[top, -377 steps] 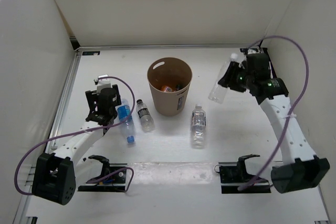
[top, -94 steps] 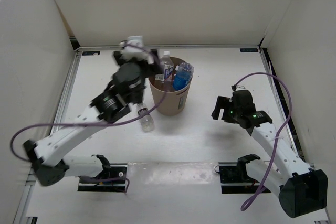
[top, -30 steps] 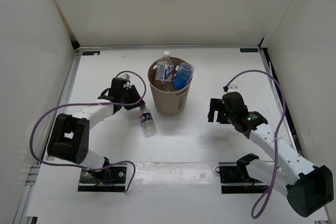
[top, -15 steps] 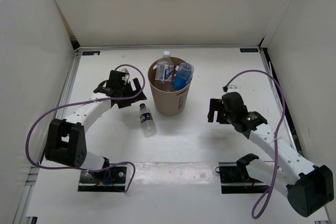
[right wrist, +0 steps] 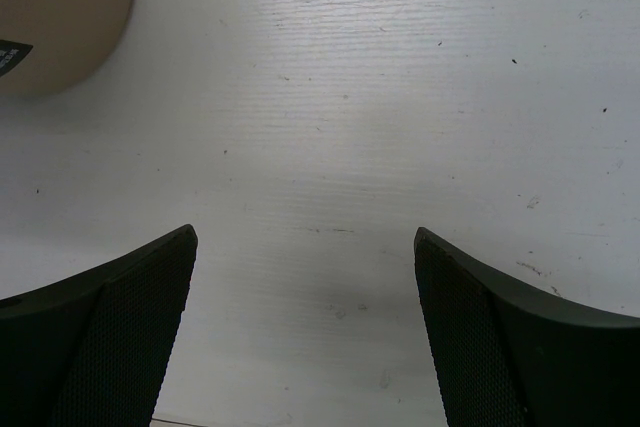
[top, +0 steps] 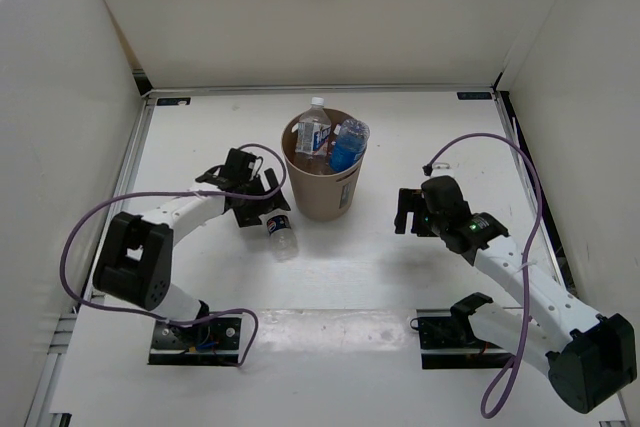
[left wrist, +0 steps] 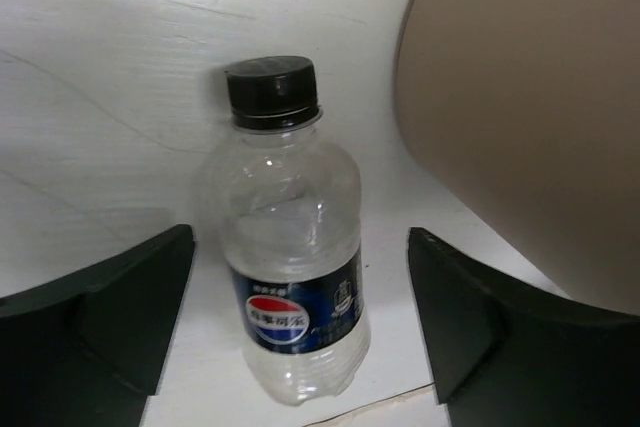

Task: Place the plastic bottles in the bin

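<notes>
Straddling the dark-capped bottle (left wrist: 295,247), left end effector (left wrist: 300,307) spread wide — right end effector (right wrist: 305,292) too, but over bare table

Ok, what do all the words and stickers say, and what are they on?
"百事可乐", probably: small dark characters across the white middle of a round red, white and blue logo on the dark-capped bottle.
Sticker on the bin: too small to read.
Label on the white-capped bottle in the bin: too small to read.
</notes>
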You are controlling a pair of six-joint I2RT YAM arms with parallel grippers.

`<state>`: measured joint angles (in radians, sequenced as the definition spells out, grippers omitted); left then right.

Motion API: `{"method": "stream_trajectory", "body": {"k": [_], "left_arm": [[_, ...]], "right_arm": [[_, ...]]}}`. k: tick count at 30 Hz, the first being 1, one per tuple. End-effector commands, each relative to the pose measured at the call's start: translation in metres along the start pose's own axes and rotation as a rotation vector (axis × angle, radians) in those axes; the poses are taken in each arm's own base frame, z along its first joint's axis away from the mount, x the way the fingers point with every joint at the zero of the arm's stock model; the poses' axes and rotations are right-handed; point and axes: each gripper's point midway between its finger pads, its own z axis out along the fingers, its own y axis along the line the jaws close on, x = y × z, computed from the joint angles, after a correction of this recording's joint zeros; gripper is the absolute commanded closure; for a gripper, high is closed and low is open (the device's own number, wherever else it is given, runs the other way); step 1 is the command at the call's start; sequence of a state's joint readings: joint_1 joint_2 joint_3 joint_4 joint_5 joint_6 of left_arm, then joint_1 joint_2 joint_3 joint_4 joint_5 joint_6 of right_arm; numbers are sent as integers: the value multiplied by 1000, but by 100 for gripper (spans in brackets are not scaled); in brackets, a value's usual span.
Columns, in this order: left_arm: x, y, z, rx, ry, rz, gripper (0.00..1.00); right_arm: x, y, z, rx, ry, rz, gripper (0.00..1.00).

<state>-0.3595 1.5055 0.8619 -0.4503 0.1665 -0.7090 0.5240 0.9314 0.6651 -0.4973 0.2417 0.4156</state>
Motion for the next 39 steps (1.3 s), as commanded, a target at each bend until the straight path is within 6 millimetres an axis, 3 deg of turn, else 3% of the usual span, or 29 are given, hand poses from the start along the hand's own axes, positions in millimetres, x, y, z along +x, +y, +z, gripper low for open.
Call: {"method": "stream_trajectory", "body": {"k": [1, 4, 10, 19, 21, 22, 23, 25, 30, 31, 33, 34, 35, 36, 37, 39], "left_arm": [[-5, -21, 5, 55, -24, 6, 7], [-2, -23, 13, 59, -5, 16, 23], [0, -19, 18, 50, 9, 17, 29], [-10, -17, -3, 25, -63, 25, 41], [-15, -16, -19, 6, -102, 38, 43], [-32, -21, -33, -2, -168, 66, 43], [-27, -5, -42, -91, -155, 64, 44], [-46, -7, -75, -128, -240, 93, 44], [-84, -33, -148, -72, -454, 116, 44], [-103, -53, -181, -21, -542, 112, 44], [-113, -63, -200, -4, -585, 132, 44], [-127, -87, -229, 56, -652, 141, 44], [-131, -94, -235, 61, -666, 168, 44], [-145, -112, -261, 100, -745, 169, 44], [-136, -132, -257, 122, -737, 228, 44], [-148, -151, -275, 128, -847, 261, 42]], "right_arm": [[-22, 5, -7, -3, -65, 19, 10], [-22, 4, -6, -2, -63, 21, 10], [-22, 2, -6, 3, -63, 25, 10], [-22, 3, -6, 2, -61, 28, 10], [-22, 4, -6, -1, -63, 26, 10], [-22, 3, -7, 1, -65, 25, 10], [-23, 3, -7, 1, -68, 28, 10], [-21, 2, -6, 2, -61, 26, 10], [-23, 3, -6, -1, -66, 31, 10], [-22, 2, -7, 3, -63, 33, 10], [-22, 2, -6, 0, -61, 31, 10], [-22, 2, -6, -1, -62, 30, 10], [-22, 2, -6, 1, -64, 33, 10], [-22, 2, -6, 1, -61, 31, 10], [-22, 2, -6, 1, -62, 35, 10], [-22, 1, -5, 2, -59, 37, 10]]}}
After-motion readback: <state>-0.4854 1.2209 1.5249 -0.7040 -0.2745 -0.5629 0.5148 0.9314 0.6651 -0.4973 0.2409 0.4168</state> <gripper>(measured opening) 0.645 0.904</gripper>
